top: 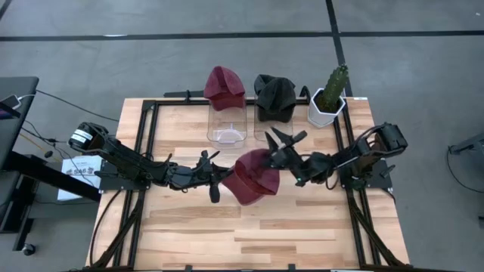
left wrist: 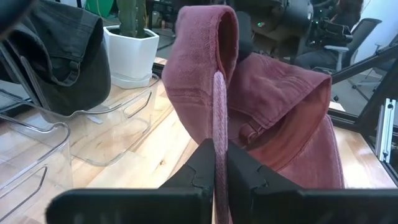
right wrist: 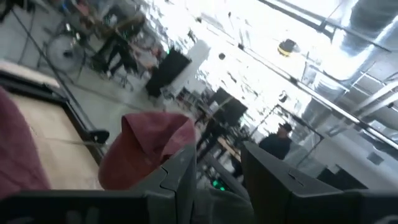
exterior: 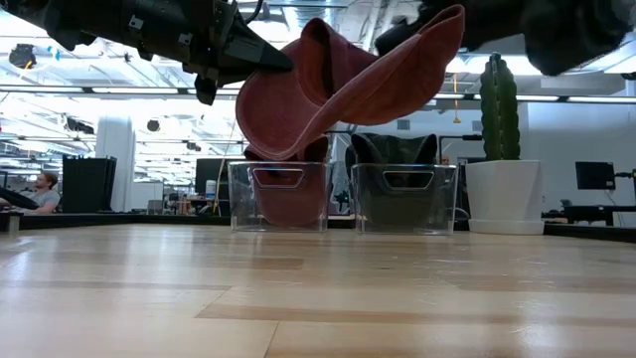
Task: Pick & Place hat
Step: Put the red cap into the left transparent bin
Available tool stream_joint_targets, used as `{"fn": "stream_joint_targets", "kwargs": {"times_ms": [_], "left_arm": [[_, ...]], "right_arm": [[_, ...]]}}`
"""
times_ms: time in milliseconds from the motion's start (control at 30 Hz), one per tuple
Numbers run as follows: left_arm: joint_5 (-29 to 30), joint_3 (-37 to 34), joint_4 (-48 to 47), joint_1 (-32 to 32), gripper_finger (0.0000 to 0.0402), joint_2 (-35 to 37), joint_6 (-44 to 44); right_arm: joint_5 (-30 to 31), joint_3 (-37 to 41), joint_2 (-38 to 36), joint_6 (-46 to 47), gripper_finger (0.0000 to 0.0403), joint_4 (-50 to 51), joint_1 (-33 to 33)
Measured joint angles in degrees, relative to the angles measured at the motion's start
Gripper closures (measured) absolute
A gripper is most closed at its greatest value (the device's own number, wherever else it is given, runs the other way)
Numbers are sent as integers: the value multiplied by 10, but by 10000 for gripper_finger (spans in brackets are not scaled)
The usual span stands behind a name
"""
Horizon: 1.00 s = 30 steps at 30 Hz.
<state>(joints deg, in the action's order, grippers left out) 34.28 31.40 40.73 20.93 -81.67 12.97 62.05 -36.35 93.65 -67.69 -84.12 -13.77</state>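
A dark red hat (top: 253, 177) hangs in the air over the middle of the table, also seen in the low view (exterior: 328, 89). My left gripper (top: 219, 175) comes from the table's left and is shut on the hat's left side. My right gripper (top: 287, 137) stands at the hat's right, raised end (exterior: 447, 25). Its fingers are apart and the right wrist view shows only the room between them (right wrist: 217, 155). Red cloth (right wrist: 149, 155) shows beside one of its fingers. My left gripper pinches a thin edge of the hat (left wrist: 219, 134) between its two fingers. The fingers lie about level and come from the table's left. The hat is lifted clear of the table; its body bulges beyond and below the fingers. Whether my right gripper touches the hat, I cannot tell.
Two clear bins (exterior: 280, 194) (exterior: 405, 197) stand at the table's far edge. A second red hat (top: 224, 85) sits on the left bin and a black hat (top: 274, 94) on the right one. A cactus in a white pot (top: 329, 102) stands at the far right. Bare wood (top: 249, 234) lies toward the near edge.
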Motion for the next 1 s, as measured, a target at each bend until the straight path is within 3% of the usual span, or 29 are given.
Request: {"fn": "stream_joint_targets", "kwargs": {"times_ms": [133,367,533,1000], "left_arm": [[0,0,0,0,382,0,0],[0,0,1,0,382,0,9],[0,0,2,0,382,0,9],[0,0,2,0,382,0,10]], "right_arm": [[-26,36,0,-18,285,-56,-18],[-70,69,0,-44,285,-46,-52],[-76,69,0,-124,285,-59,-68],[-86,30,0,-223,285,-59,-67]]}}
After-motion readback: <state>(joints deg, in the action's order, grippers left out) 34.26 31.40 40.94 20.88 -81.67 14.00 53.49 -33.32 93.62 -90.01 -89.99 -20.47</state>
